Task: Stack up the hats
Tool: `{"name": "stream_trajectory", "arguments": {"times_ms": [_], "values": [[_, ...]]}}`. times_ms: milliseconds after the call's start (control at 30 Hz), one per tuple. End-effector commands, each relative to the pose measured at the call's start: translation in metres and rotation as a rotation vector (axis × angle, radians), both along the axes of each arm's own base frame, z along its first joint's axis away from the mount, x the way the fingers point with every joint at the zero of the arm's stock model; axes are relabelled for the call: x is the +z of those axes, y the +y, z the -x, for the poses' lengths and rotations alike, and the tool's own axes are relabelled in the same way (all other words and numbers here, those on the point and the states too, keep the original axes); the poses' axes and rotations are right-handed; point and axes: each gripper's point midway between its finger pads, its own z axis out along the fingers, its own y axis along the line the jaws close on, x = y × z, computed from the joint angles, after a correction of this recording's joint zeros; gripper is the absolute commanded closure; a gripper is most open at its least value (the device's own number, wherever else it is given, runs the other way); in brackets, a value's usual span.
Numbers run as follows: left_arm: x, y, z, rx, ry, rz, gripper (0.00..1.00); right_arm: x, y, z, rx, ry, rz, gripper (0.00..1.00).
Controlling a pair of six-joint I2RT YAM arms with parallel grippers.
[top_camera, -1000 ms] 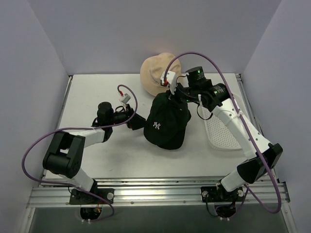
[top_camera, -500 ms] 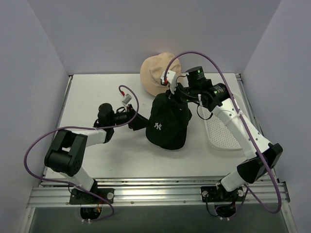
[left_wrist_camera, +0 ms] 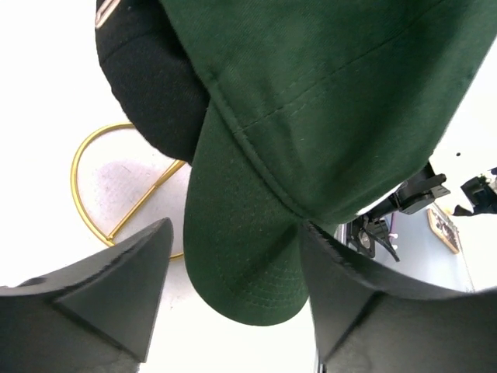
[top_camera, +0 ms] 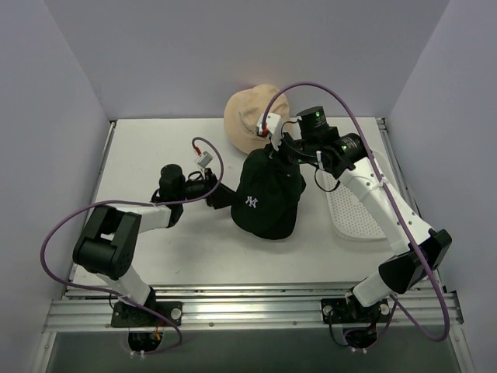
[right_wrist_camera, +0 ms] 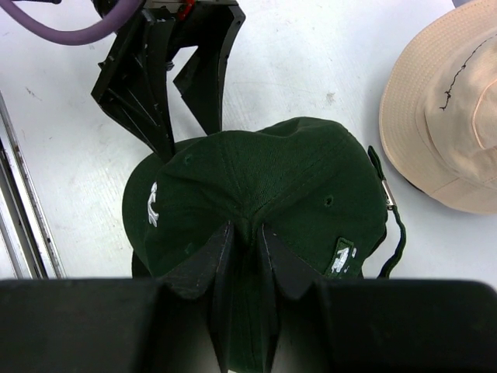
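A dark green cap (top_camera: 268, 198) with a white logo sits mid-table, its brim toward the left arm. My right gripper (right_wrist_camera: 245, 229) is shut on a pinched fold of the cap's crown (right_wrist_camera: 264, 186); from above it (top_camera: 273, 151) sits at the cap's far side. My left gripper (left_wrist_camera: 234, 229) is open, with the green brim (left_wrist_camera: 248, 264) lying between its fingers (left_wrist_camera: 124, 287). A black hat (left_wrist_camera: 147, 78) shows under the green cap. The tan bucket hat (top_camera: 252, 116) lies behind it at the back. The pink hat is out of view.
A gold wire frame (left_wrist_camera: 97, 183) lies on the table under the black hat. A white perforated tray (top_camera: 353, 210) sits right of the cap, beneath the right arm. Walls close in the table at the left, back and right.
The left gripper has crept right, closer onto the cap's brim. The right gripper and the cap have stayed put.
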Motion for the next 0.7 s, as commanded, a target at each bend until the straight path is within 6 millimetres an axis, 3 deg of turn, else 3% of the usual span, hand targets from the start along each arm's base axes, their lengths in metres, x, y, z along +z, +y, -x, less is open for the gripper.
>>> {"name": "stream_trajectory", "arguments": {"times_ms": [0,300,567,667], "values": [[0.011,-0.006,0.0,-0.043,-0.071,0.034,0.29,0.015,0.004,-0.004,0.006,-0.034,-0.031,1.0],[0.014,-0.006,0.01,-0.072,-0.045,0.08,0.61,0.02,0.005,-0.004,-0.011,-0.021,-0.047,1.0],[0.024,0.001,0.012,-0.011,-0.05,0.025,0.97,0.032,0.003,-0.008,-0.067,-0.039,-0.075,1.0],[0.026,0.003,0.017,0.0,-0.054,0.022,0.97,0.039,0.001,-0.009,-0.099,-0.05,-0.094,1.0]]}}
